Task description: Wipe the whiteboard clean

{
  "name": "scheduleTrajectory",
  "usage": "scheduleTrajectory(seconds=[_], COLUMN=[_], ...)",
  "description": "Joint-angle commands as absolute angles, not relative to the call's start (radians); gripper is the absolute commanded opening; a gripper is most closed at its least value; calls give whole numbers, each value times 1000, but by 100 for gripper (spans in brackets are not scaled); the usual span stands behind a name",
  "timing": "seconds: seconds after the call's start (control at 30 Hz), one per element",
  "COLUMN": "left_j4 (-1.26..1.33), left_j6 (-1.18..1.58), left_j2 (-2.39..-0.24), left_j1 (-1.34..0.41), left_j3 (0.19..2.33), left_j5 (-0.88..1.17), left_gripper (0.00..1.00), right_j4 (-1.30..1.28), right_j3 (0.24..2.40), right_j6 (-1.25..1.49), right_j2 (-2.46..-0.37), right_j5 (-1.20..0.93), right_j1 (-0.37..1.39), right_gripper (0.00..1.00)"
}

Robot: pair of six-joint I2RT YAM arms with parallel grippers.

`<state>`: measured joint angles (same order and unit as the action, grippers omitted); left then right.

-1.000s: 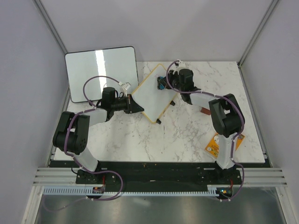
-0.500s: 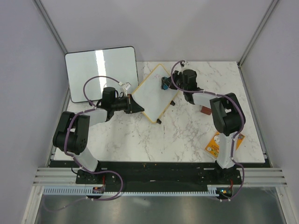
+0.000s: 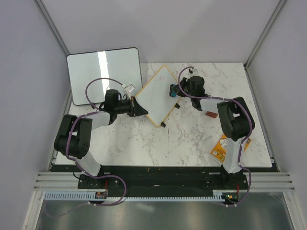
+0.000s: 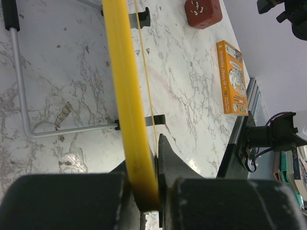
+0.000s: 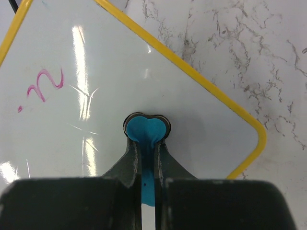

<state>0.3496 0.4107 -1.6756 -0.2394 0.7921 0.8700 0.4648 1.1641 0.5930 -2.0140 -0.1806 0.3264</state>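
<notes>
The whiteboard (image 3: 154, 98), white with a yellow frame and small black feet, stands tilted on the marble table. My left gripper (image 3: 139, 109) is shut on its left edge; in the left wrist view the yellow frame (image 4: 125, 96) runs between the fingers of the left gripper (image 4: 144, 158). My right gripper (image 3: 173, 91) is shut on a blue eraser (image 5: 146, 129), which presses on the board face (image 5: 96, 72) near its right corner. Pink handwriting (image 5: 45, 84) shows at the board's upper left in the right wrist view.
A larger blank glossy board (image 3: 103, 74) lies at the back left. A red-brown block (image 3: 210, 114) sits right of the whiteboard, also in the left wrist view (image 4: 203, 12). An orange box (image 3: 220, 148) lies near the right front edge. A grey metal rod (image 4: 19, 86) lies under the whiteboard.
My right gripper has slid the blue eraser to the right across the board, toward its right corner. The left gripper has kept its hold on the frame.
</notes>
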Motion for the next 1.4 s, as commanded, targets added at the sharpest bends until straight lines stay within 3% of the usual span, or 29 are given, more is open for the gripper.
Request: scheduleTrajectory(seconds=[0.0, 0.5, 1.37], left_j4=[288, 285, 258], left_j6=[189, 187, 175], left_j2=[-1689, -1683, -1692], left_j1=[-298, -299, -310], left_j3=[782, 779, 790], left_j5=[939, 936, 919], left_gripper=[2, 2, 2], right_j4=[68, -31, 218], right_j3=[1117, 1091, 1318], right_j6=[574, 542, 543], right_j2=[-2128, -2077, -1956], right_j5=[-158, -89, -133], right_j1=[353, 353, 480], right_gripper=[0, 0, 0])
